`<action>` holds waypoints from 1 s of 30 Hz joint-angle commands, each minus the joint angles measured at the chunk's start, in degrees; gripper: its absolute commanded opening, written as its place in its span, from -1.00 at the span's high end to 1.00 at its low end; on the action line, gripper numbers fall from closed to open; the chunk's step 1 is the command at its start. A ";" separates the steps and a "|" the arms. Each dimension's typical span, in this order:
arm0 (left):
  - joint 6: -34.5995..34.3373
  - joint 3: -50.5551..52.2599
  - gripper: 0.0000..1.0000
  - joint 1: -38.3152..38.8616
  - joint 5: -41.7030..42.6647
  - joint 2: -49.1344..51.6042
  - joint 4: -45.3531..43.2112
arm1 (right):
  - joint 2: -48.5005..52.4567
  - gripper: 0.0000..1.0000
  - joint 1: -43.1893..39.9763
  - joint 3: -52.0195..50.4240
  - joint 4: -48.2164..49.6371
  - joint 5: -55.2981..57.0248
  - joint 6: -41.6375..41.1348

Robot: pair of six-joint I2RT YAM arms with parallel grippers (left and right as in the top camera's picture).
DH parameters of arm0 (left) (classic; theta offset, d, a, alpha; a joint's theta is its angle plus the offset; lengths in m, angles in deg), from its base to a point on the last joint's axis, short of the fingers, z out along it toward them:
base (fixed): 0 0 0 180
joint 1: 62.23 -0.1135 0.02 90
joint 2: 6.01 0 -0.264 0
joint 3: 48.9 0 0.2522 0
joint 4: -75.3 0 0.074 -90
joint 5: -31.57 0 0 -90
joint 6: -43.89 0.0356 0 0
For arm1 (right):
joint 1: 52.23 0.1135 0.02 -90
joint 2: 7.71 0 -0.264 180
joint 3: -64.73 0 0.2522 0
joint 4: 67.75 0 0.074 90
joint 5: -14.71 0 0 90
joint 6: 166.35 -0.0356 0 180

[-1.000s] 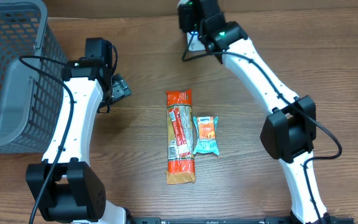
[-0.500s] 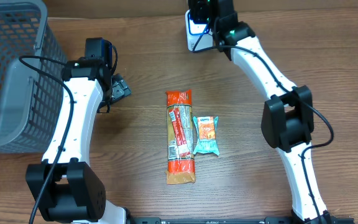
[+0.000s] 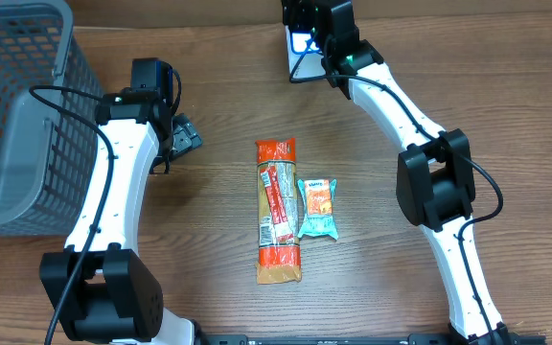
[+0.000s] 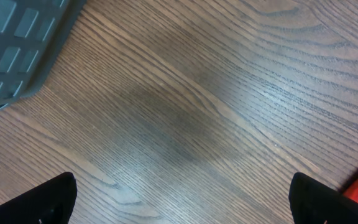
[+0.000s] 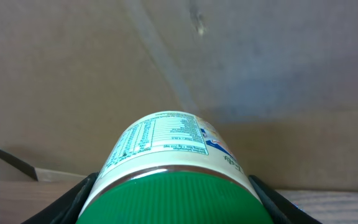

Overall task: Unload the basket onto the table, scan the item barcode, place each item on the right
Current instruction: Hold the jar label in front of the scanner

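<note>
Within the last second the right arm has turned a little at the far edge of the tabletop [image 3: 209, 287], so the right pincer [image 5: 173, 193], gripping a green-lidded jar [image 5: 166, 146] by its lid, now faces the cardboard back wall; I judge it is presenting the label for scanning. The label shows a nutrition table and blue script, too small to read, and no barcode on this side. The left pincer [image 4: 179, 199] hangs wide open over bare wood.

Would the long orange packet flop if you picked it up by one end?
Probably not much: the packet lies straight and full, so it looks fairly stiff. Its plastic-looking wrapper might slip between fingers. It seems light for its length.
</note>
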 commanded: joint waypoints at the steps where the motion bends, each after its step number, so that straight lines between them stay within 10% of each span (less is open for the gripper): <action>1: 0.66 -0.85 -1.00 0.26 -0.79 -1.09 -0.04 | -0.26 0.69 -0.02 0.83 1.64 1.05 -0.66; 30: 0.66 -0.85 -0.99 0.31 -0.79 -1.09 -0.07 | 7.08 0.69 -2.36 0.83 2.16 0.87 -0.50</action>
